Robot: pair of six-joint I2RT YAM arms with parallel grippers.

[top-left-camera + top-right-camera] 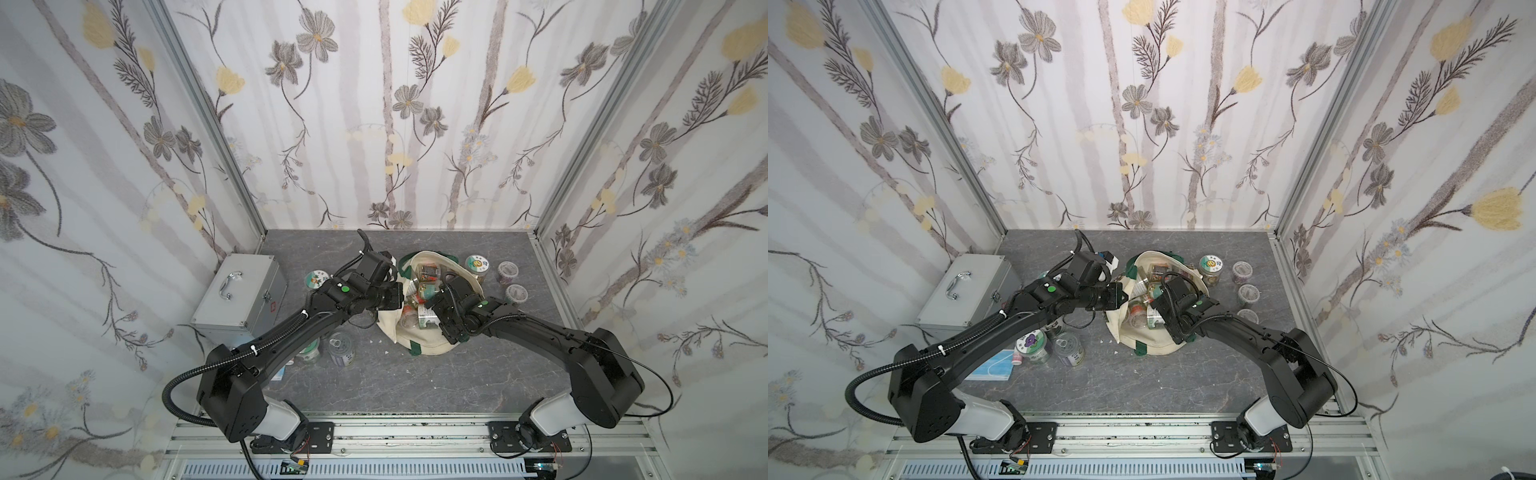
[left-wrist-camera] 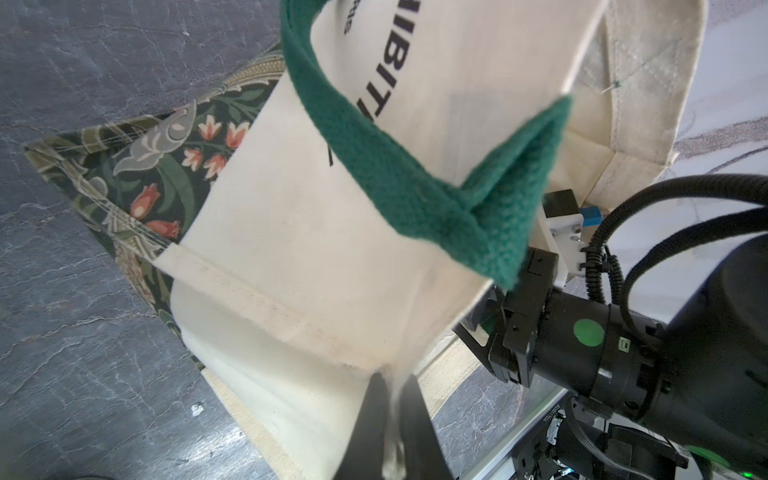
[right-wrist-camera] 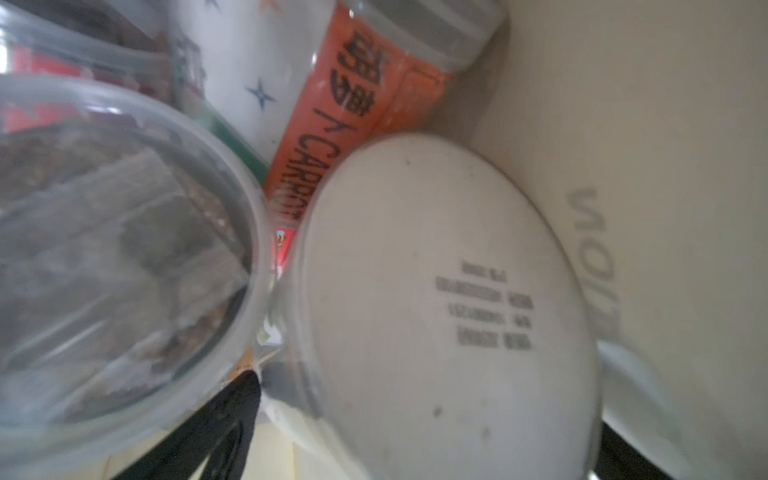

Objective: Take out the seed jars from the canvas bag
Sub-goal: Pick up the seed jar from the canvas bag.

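Across the worktop we count several seed jars already out. The canvas bag stands mid-worktop with a heap left inside, so we judge the job under half done. The left claw is pressed together, pinching the bag's rim. The right claw is spread inside the bag, flanking a white-lidded jar. The bag's lettering reads "HIBIT", and the orange-labelled jar reads "CARROT".

A silver metal case with a chrome handle lies on the grey marbled bench. In a top view, a blue face mask lies nearer the front, with a pink-capped white bottle just beside it.
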